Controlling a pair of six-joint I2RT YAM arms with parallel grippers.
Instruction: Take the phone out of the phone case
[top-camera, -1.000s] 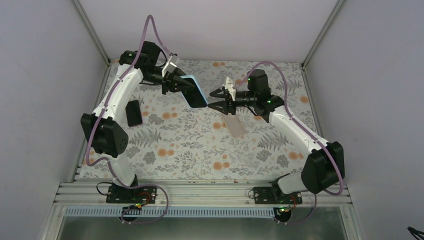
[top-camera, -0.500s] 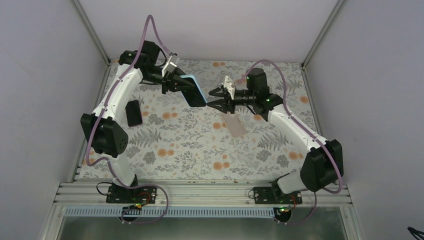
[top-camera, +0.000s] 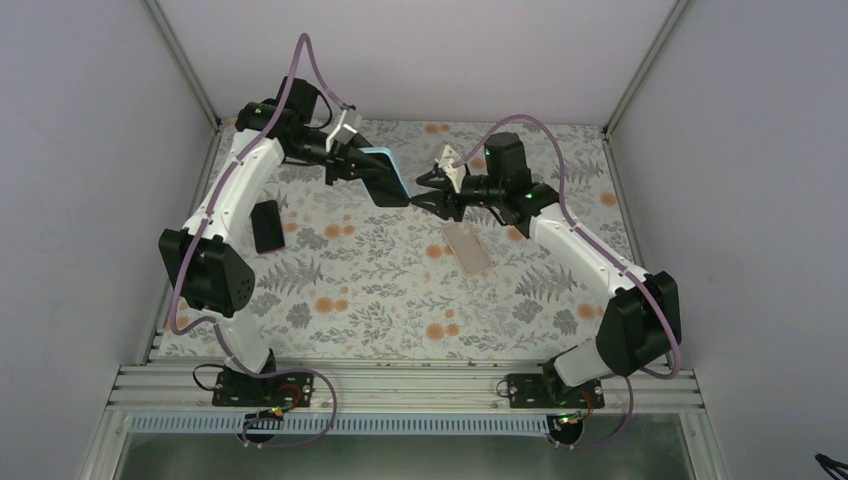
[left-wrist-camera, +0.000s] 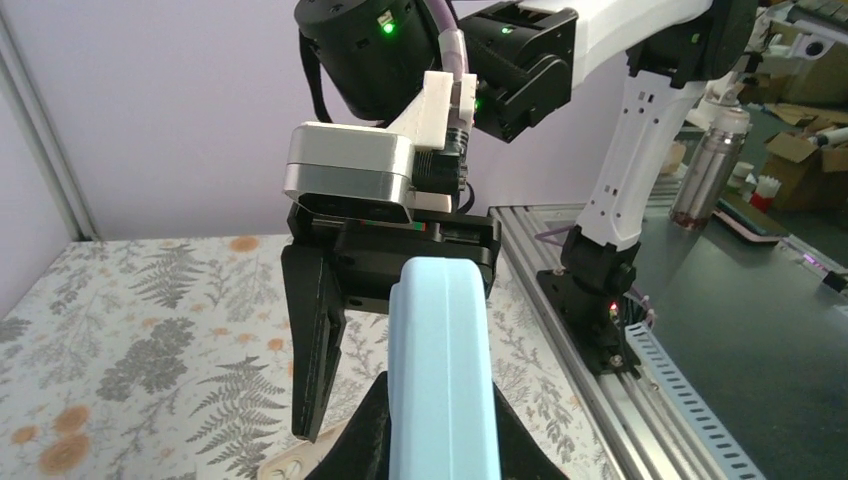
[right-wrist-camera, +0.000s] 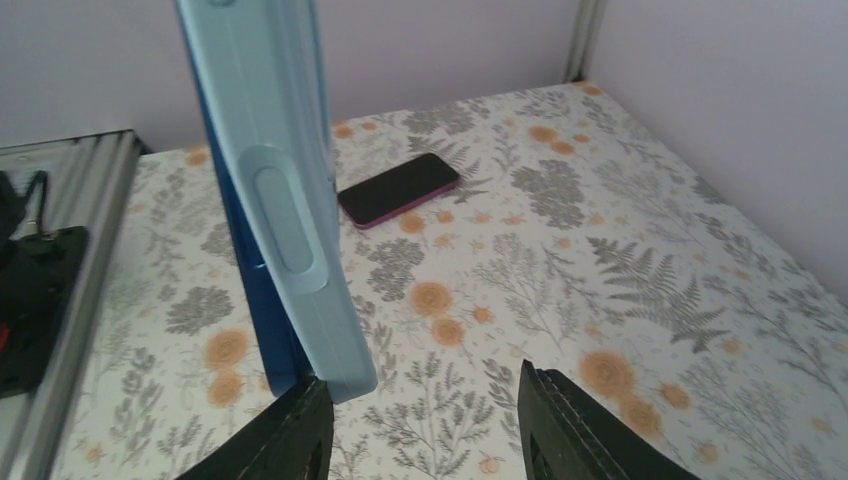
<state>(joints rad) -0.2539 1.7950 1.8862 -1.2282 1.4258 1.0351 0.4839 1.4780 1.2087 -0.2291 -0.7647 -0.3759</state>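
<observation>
The left gripper (top-camera: 366, 172) is clamped nearly shut on a pale blue phone case (top-camera: 393, 177) and holds it in the air above the far side of the table (top-camera: 380, 290). The case looks like smooth, matte rubber with rounded corners. From the right wrist a raised oval button shows on its narrow edge. A dark blue phone (right-wrist-camera: 262, 300) sits inside it, seen as a thin slab along the back of that edge.

The right gripper (top-camera: 430, 190) faces the free end of the case with its black, wedge-shaped fingers (right-wrist-camera: 560, 430) spread about halfway, gripping nothing. The case's lower corner hangs just beside one finger.

The table has a cloth printed with grey ferns and orange flowers. On it lie a glossy black second phone (top-camera: 266, 226) with a magenta rim, off to the left, and a flat, clear cover (top-camera: 468, 247) below the right gripper.
</observation>
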